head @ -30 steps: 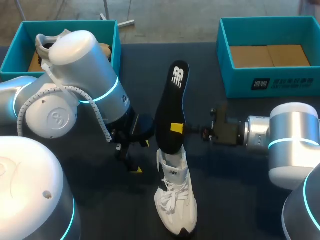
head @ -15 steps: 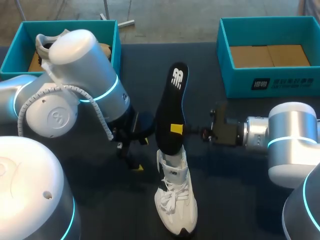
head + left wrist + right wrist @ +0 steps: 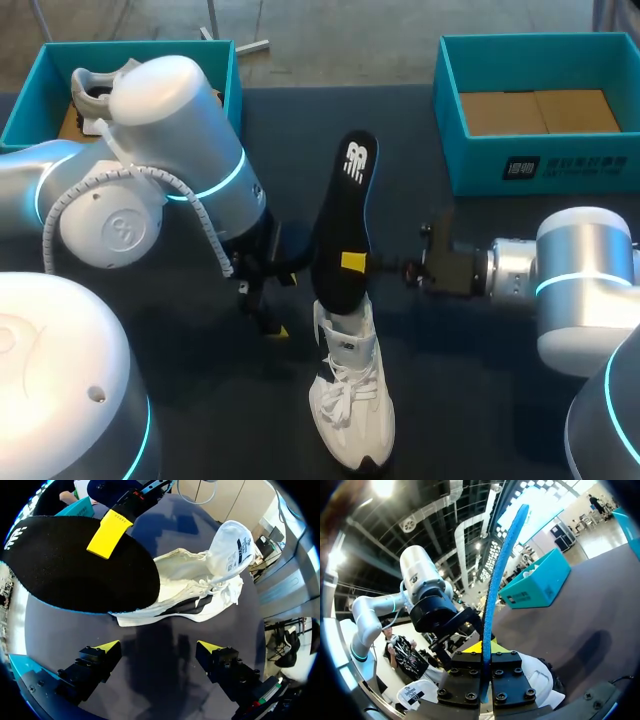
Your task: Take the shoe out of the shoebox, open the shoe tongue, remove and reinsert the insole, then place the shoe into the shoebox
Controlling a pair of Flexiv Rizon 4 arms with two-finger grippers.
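Note:
A white shoe point(image 3: 352, 396) lies on the dark table, toe toward the near edge. A black insole point(image 3: 343, 222) with a blue underside is held above its opening, tilted away. My right gripper point(image 3: 357, 263) is shut on the insole's lower part from the right. In the right wrist view the insole point(image 3: 499, 580) shows edge-on, clamped between that gripper point(image 3: 484, 653). My left gripper point(image 3: 272, 325) is open just left of the shoe, low over the table. In the left wrist view the shoe point(image 3: 197, 587) and insole point(image 3: 70, 565) lie ahead of the open left gripper point(image 3: 159, 647), apart from its fingers.
A teal shoebox point(image 3: 30, 95) at the back left holds another white shoe point(image 3: 92, 85). A second teal shoebox point(image 3: 455, 120) at the back right has a cardboard floor. My left arm's bulky elbow point(image 3: 170, 130) overhangs the left box's corner.
My left arm has shifted slightly right and toward the shoe. The right gripper and the insole have hardly moved.

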